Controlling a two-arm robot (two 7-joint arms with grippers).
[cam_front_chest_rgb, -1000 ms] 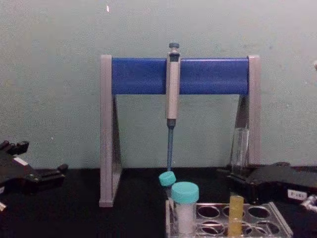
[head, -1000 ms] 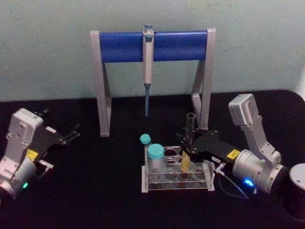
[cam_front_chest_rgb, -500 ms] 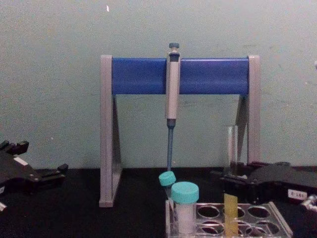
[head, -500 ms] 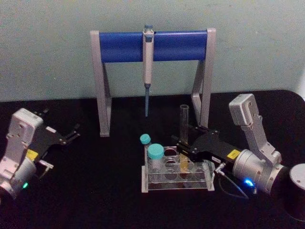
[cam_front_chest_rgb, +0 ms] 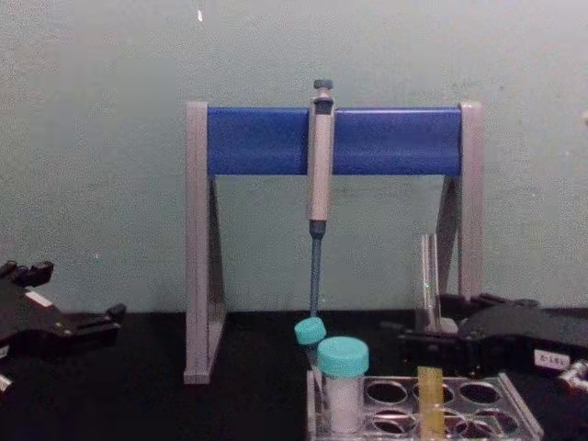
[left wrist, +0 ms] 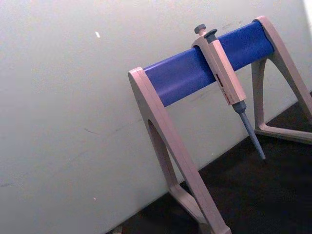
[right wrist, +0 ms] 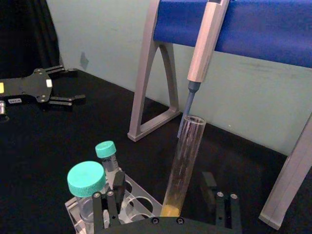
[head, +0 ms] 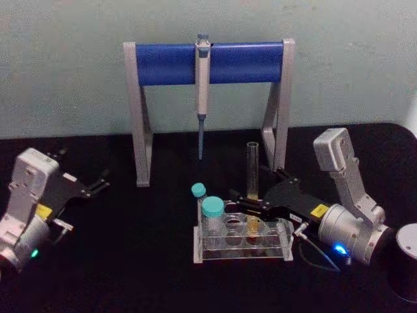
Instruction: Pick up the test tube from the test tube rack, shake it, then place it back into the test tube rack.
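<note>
My left tool (head: 101, 180) sits parked far out on the black tabletop (head: 143, 261), its dark fingers spread apart with nothing between them, well away from the glassware. I judge this a one-arm job, so it has no reason to be closer.

Ahead of it, well off toward the other arm, stands the pipette stand (head: 169, 63): grey A-shaped legs under a smooth blue bar, with the slim grey pipette (head: 202, 78) hung on the bar, tip down.

Nearer my right tool comes the test tube rack (head: 215, 254), a low clear plastic block with round holes in its top plate. Two teal-capped tubes (head: 212, 207) stand at the end of it farthest from that tool.

The test tube (right wrist: 185, 156) stands in a hole near the rack's middle, just in front of the right tool. It is long, thin clear glass, open at the top, leaning slightly, with yellow-orange liquid low down. The hole appears to be carrying it.

The right tool (right wrist: 165, 209) lies low behind the rack, reaching in from the right. Its black fingers (right wrist: 109, 204) are wide, one on each side of the tube with a clear gap on both sides, gripping nothing. They straddle the glass above the top plate, where a grip would clear the rack. From this alone I cannot tell whether the shake is done.
</note>
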